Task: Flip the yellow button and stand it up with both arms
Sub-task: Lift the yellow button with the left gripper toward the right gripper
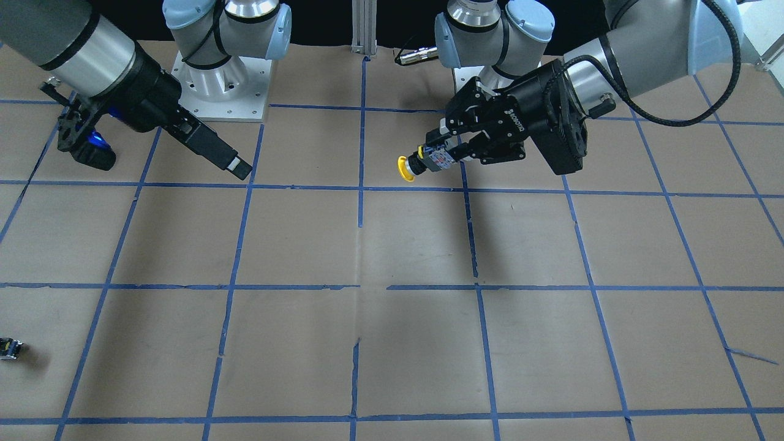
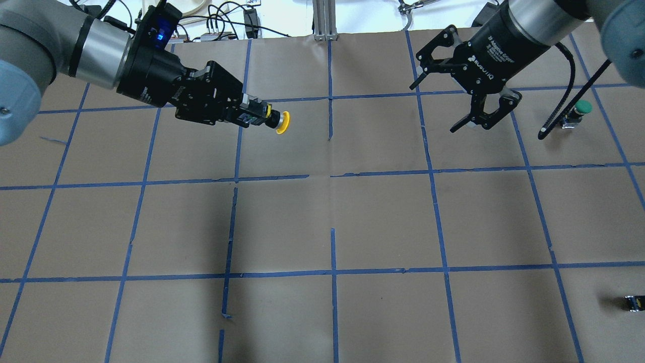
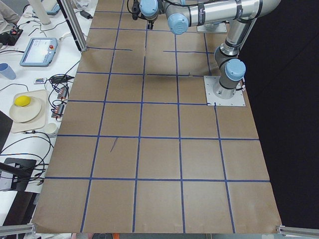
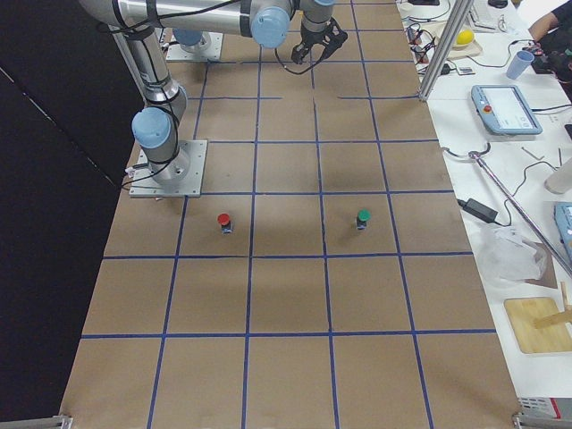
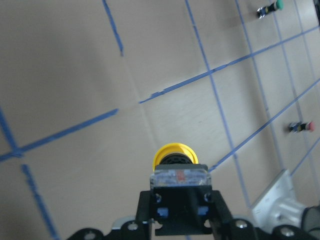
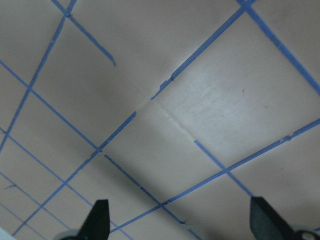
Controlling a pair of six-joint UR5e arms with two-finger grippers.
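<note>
My left gripper (image 2: pixel 254 115) is shut on the blocky base of the yellow button (image 2: pixel 280 122) and holds it above the table. The button lies sideways, its yellow cap pointing toward the table's middle. In the front view the same gripper (image 1: pixel 438 156) is on the right, with the cap (image 1: pixel 404 169) sticking out. The left wrist view shows the button (image 5: pixel 174 156) clamped between the jaws. My right gripper (image 2: pixel 471 108) hangs open and empty above the table, well to the right of the button. Its fingertips (image 6: pixel 100 220) stand wide apart over bare paper.
A green-capped button (image 2: pixel 582 108) stands at the far right, seen also in the right side view (image 4: pixel 363 217). A red-capped button (image 4: pixel 223 220) stands near the right arm's base. Its tiny dark base shows at the right front edge of the top view. Blue tape grids the brown table (image 2: pixel 383 222).
</note>
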